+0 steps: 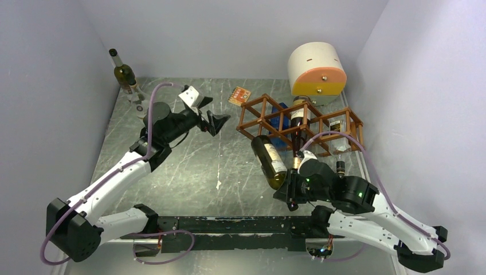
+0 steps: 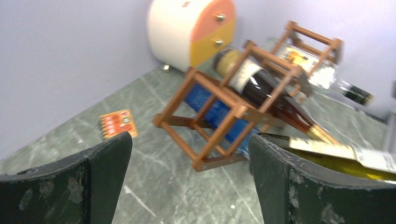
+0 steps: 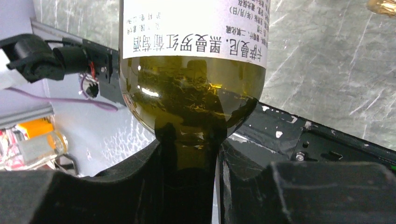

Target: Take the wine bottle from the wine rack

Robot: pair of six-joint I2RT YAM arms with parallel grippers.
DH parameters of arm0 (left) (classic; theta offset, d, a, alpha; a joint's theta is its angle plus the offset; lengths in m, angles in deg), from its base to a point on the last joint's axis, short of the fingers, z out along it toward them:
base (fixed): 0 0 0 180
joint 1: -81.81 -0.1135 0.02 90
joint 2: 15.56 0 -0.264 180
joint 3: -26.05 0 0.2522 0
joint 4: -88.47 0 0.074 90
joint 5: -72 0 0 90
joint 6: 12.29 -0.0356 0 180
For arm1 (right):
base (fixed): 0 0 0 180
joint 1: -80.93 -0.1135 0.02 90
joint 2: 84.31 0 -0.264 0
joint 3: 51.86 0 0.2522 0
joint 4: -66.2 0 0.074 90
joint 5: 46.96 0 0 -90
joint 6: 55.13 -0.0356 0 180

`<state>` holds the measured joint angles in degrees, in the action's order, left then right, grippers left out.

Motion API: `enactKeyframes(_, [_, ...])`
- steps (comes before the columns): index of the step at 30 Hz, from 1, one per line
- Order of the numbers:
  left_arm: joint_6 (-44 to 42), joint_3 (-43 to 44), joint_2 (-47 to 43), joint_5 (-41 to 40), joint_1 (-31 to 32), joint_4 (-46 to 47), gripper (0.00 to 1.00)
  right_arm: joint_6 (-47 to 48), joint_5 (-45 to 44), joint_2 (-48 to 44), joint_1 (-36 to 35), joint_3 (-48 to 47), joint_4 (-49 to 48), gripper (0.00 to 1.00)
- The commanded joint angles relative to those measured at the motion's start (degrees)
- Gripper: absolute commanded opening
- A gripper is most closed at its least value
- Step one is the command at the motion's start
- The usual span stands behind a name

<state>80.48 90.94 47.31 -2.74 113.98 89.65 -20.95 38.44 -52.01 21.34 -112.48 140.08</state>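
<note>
From the top view, the right gripper (image 1: 291,192) was clamped on the neck of the bottle (image 1: 269,161). The bottle slanted over the table with its base up at the near-left corner of the rack (image 1: 255,109). I could not tell whether base and bar were touching or just apart. The left gripper (image 1: 216,122) hung well to the left of the rack, jaws apart and holding nothing.

In the left wrist view, both dark fingers (image 2: 102,172) framed the scene wide apart. The rack (image 2: 219,126) sat ahead of them, and the bottle (image 2: 327,151) lay low at the right, just in front of the frame.

In the right wrist view, the bottle's (image 3: 191,98) olive shoulder filled the frame and the neck ran down between the fingers (image 3: 116,186), which were pressed on either side of it.

I judged it heavy for a neck hold, because nearly all the weight sat out past the jaws. Smooth, hard glass could turn or slide in that grip, and it would not survive a drop or a knock on the bars. The neck right under the shoulder looked like the best place to hold it, with the free gripper able to cup the body.
</note>
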Motion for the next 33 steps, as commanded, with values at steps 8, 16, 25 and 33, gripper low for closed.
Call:
enactKeyframes(8, [-26.7,-2.9,0.0,22.4,17.1,-6.6,0.98,11.0,8.7,7.5,0.0,-9.8,-2.8,0.0])
enactKeyframes(16, [-40.3,-5.5,2.5,0.6,36.6,-13.9,0.97,12.3,14.6,14.4,0.0,-14.0,0.8,0.0])
enactKeyframes(25, [-39.1,-6.5,6.6,-6.8,40.5,-8.7,0.98,13.3,19.0,18.5,-0.1,-13.3,-3.3,0.0])
enactKeyframes(33, [-38.3,-4.9,8.5,-9.2,40.5,-9.7,0.98,13.8,19.0,20.3,0.0,-13.5,-4.5,0.0])
